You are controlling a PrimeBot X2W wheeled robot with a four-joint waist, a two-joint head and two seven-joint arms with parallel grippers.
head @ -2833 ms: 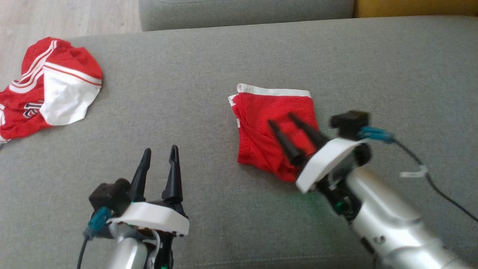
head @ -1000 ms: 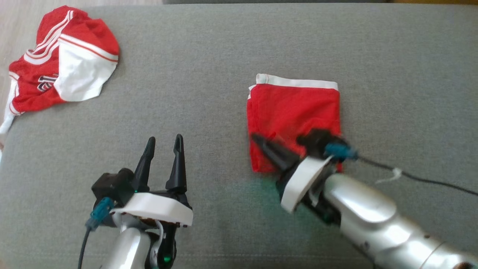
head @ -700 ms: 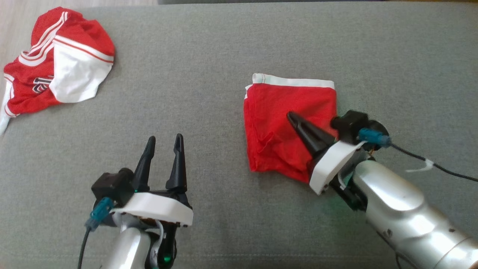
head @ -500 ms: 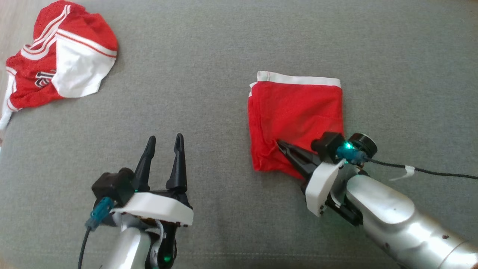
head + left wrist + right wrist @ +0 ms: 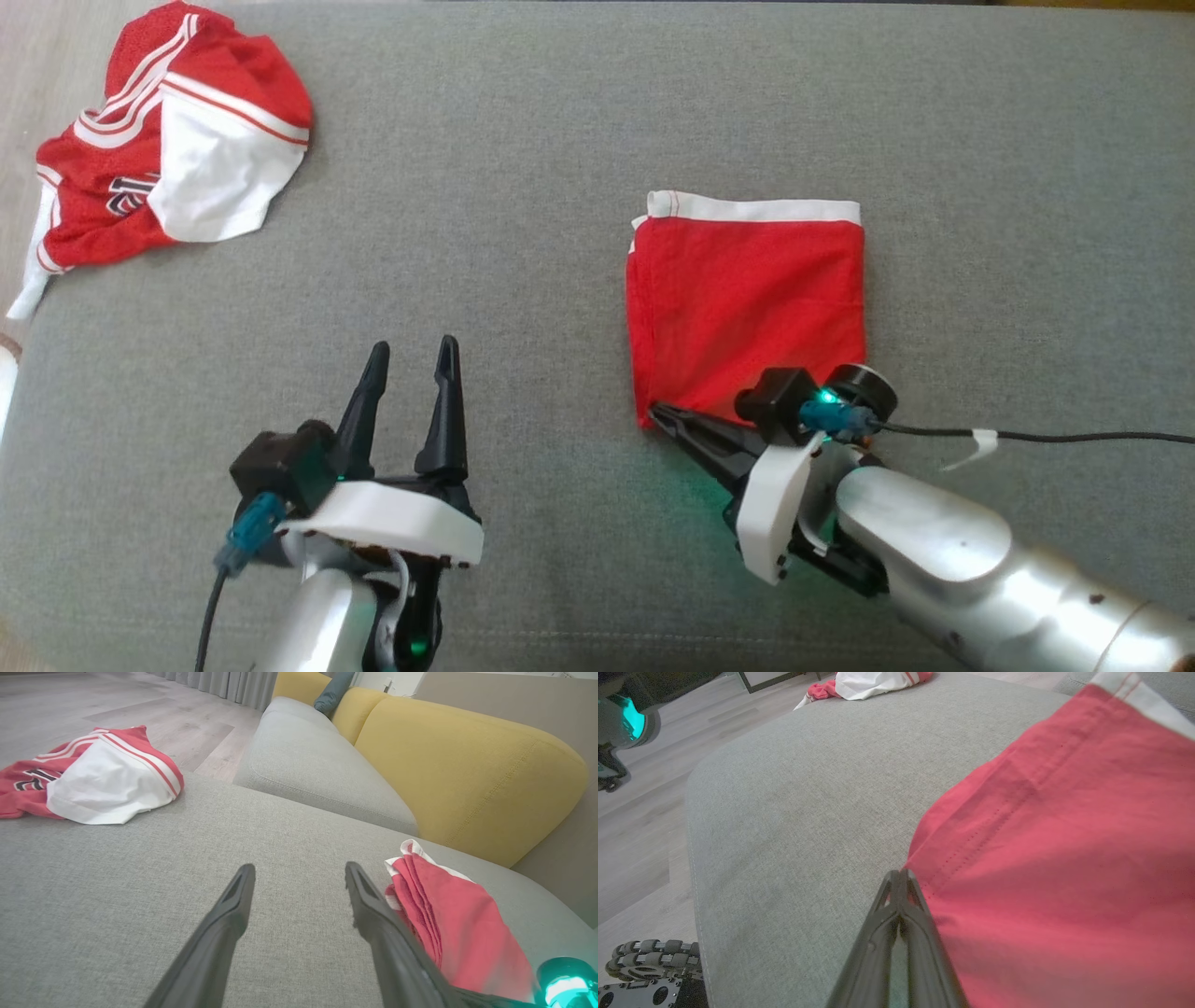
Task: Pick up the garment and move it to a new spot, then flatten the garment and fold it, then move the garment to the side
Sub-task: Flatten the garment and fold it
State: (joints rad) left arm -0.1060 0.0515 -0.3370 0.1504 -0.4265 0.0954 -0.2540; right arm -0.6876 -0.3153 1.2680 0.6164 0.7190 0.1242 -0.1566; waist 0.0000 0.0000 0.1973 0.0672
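Red garment (image 5: 747, 299), head view: folded flat on grey cushion (image 5: 523, 140), white band along far edge; near right corner hidden behind right arm's wrist camera (image 5: 775, 406).
Dark right gripper (image 5: 656, 411), head view: clenched tip to tip at garment's near left corner; cloth pinched or not, impossible to tell.
Dark left gripper (image 5: 412, 345), head view: released, empty, well left of garment.
Striped jersey (image 5: 168, 159), head view: crumpled at far left, lettering partly hidden by white fold.
Left wrist view: stacked garment edges just right of spread fingers (image 5: 224, 924), near end hidden behind one finger.
Right wrist view: shut tips against hem corner; garment spreading right, cut off by frame edges.
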